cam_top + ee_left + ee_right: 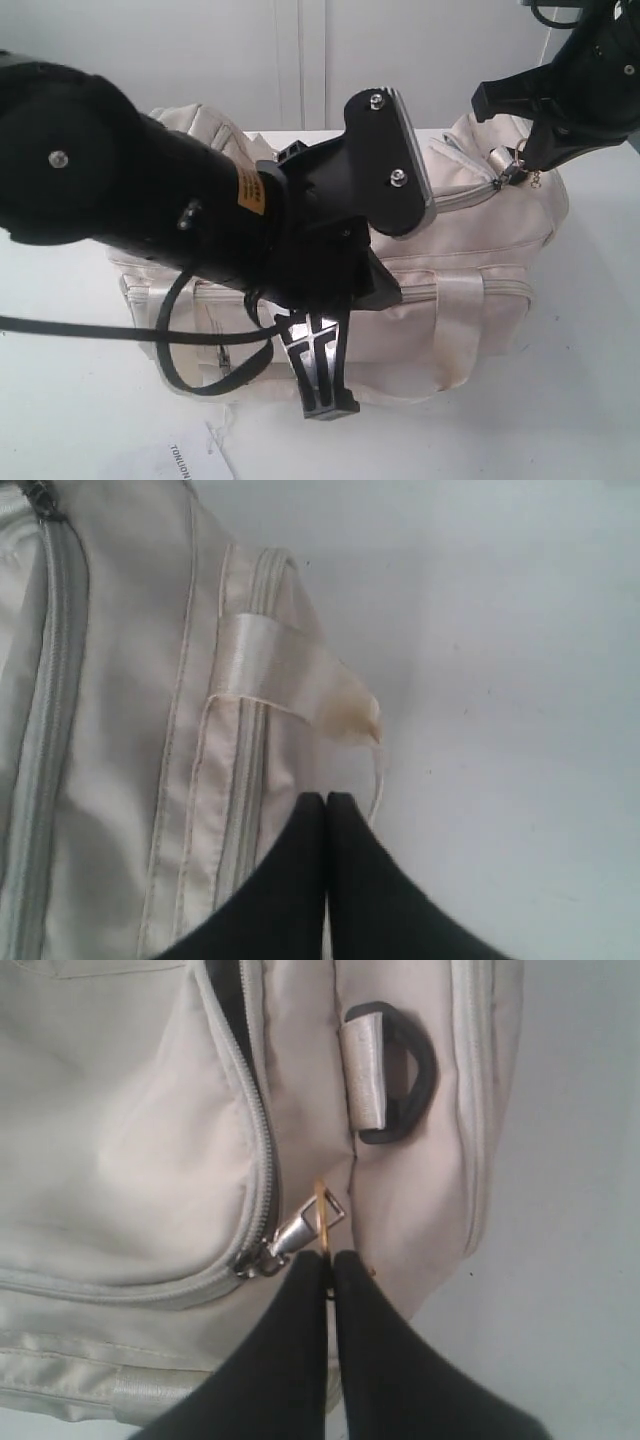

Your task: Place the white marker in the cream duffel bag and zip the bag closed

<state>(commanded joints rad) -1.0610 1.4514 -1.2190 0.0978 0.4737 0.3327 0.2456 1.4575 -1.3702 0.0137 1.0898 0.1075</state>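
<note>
Pinching the gold ring pull (322,1215) between my right jaws, I am holding it at the end of the cream duffel bag (120,1140), beside the black ring (405,1080). The white marker is showing nowhere, probably inside; a dark slit (226,990) is suggesting zipping unfinished. My left jaws, pressed together and empty, are hanging by the strap (290,675); bare table (500,630) is lying beyond.

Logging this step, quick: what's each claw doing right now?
Left claw: closed, nothing visibly held.
Right claw: closed on the gold ring pull.

bag (500,230) cream | ring pull (320,1222) gold | end ring (420,1070) blk | R pincer (331,1268) blk
</note>
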